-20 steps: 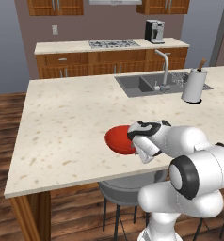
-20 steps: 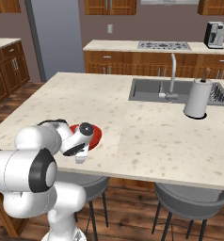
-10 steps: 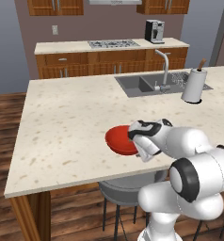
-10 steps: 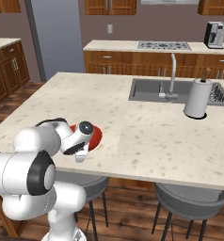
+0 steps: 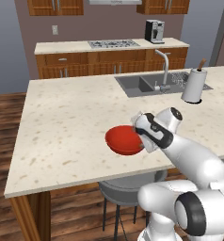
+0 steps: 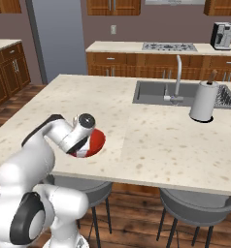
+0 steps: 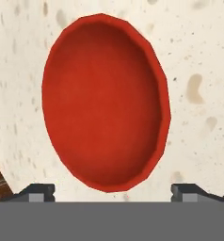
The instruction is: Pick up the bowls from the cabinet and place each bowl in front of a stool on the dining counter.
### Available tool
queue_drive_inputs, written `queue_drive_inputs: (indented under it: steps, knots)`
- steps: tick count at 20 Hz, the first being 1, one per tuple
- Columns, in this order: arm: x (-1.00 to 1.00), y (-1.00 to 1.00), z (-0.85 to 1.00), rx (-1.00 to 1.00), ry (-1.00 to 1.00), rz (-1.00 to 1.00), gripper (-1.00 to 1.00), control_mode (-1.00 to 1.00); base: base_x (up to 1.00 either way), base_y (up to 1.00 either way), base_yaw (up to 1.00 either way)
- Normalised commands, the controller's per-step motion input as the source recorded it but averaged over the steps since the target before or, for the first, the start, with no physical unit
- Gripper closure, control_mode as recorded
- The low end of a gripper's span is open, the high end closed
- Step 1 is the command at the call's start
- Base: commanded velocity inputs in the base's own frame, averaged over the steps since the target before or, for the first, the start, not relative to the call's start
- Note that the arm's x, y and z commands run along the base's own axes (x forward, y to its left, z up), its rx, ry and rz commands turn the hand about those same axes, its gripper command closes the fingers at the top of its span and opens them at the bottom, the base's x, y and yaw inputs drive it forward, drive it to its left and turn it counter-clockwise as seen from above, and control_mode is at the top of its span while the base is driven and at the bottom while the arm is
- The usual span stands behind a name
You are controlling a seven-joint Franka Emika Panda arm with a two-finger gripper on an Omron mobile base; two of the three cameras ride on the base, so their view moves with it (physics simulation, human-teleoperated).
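**Now: red bowl sits on the island, jaws spread wide around it**

Largest in the scene is the dining counter (image 5: 62,127), a beige speckled stone island on a wooden base, with a grey sink (image 5: 142,84) and a curved faucet (image 5: 164,68) set into its far side. Beside the sink stands a paper towel roll (image 6: 205,100) on its holder. Behind the island runs a narrower back counter (image 5: 76,46) carrying a cooktop (image 5: 113,44) and a dark coffee machine (image 5: 154,31), with wooden wall cabinets (image 6: 110,6) above. A plain blue-grey wall section stands at the left of the right base view. Two grey stools (image 6: 200,206) tuck under the near edge of the island, one of them directly below the arm's working spot (image 5: 128,190).

Near that front edge rests the glossy red bowl (image 7: 104,101), upright and flat on the stone, above the stool. The gripper (image 7: 111,190) hangs just over the bowl's near rim; its two dark fingertips (image 7: 36,192) stand far apart, either side of the rim, not touching it.
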Motion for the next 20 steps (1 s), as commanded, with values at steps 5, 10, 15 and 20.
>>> queue_drive_inputs:
  steps: [5, 10, 15, 20]
  knots:
    - [-0.51, -0.32, 0.77, -0.02, -0.05, 0.08, -1.00, -1.00, 0.00, 0.00, 0.00]
    - [-0.68, -0.45, 0.63, -0.06, -0.03, 0.06, -1.00, -1.00, 0.00, 0.00, 0.00]
    - [-0.68, -0.37, 0.55, -0.20, 0.00, 0.00, -1.00, -1.00, 0.00, 0.00, 0.00]
    - [-0.59, -0.06, 0.42, -0.32, 0.00, 0.00, -1.00, -1.00, 0.00, 0.00, 0.00]
